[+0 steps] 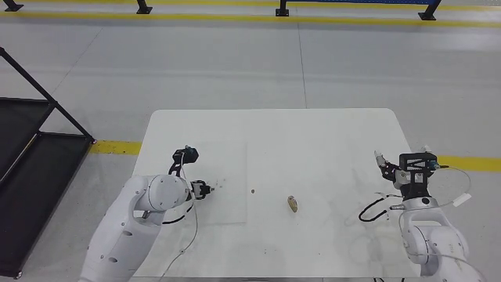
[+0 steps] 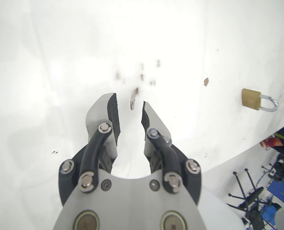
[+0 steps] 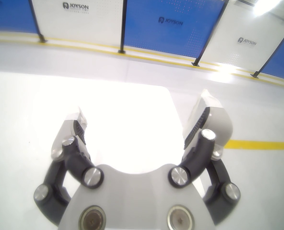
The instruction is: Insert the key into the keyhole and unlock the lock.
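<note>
A: Where's the key (image 2: 133,98)?

B: Flat on the table (image 2: 60,48), between the parted fingers of the left gripper (image 2: 128,99), not gripped yet. The padlock (image 2: 251,99) lies on its side, well apart.

A: Risk?

B: The key is thin (little to pinch), so closing pads may skate over it or flick it away. The right gripper (image 3: 144,111) hangs wide open and empty, so nothing steadies the padlock.

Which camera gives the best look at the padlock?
The left wrist view: the padlock lies flat on the table, brass body and silver shackle distinct. In the top view it is a tiny brownish speck. The right wrist view faces the far barriers.
</note>
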